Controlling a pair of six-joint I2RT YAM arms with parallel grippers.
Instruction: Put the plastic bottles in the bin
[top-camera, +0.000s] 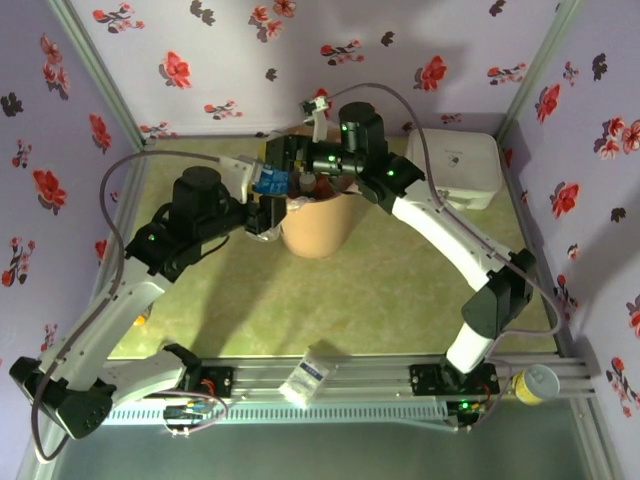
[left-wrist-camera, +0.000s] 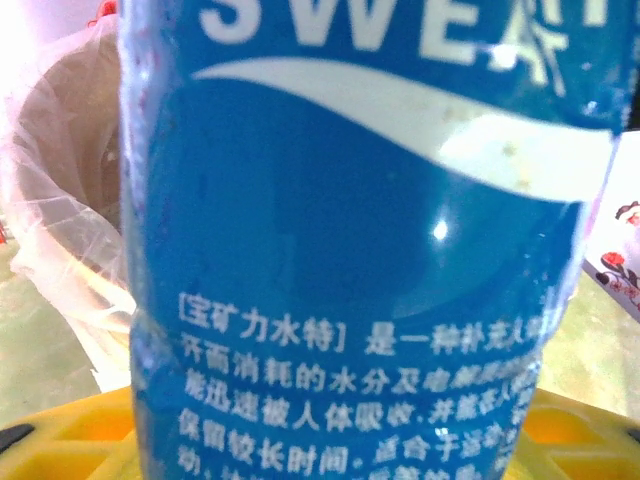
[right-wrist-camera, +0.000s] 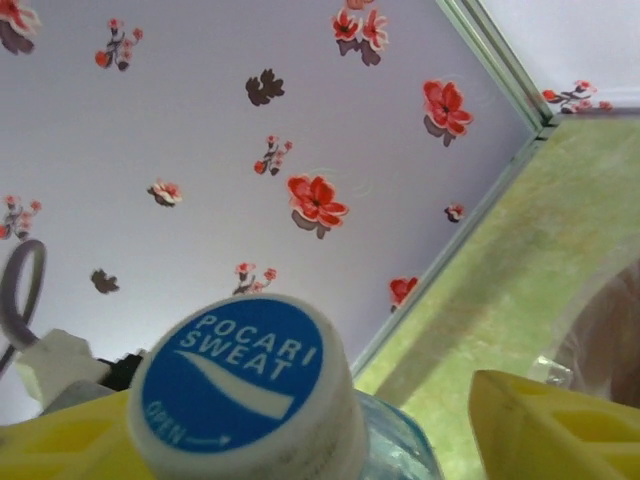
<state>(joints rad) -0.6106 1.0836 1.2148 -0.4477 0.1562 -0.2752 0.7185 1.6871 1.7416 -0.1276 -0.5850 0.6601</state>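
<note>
While the left gripper is gripping a small clear plastic bottle with a blue label and white lettering, we are viewing that bottle just above the left rim of the tall round tan-orange bin lined with a clear plastic bag. From the left wrist, we are finding the label close against the lens. One yellow finger is showing on each side of it, and the bin's bagged rim is lying behind it on the left. From the right wrist, we are looking at the bottle's white cap with its round blue emblem, which is sitting between the two yellow fingers of the right gripper. The cap is lying against the left finger while a gap is showing beside the right one, so we are unable to tell whether these jaws are closing on it. Right of the bin, a flat white square box is resting on the green table. Well in front of the bin, a second bottle with a white-and-blue label is lying on the metal rail between the arm bases.
</note>
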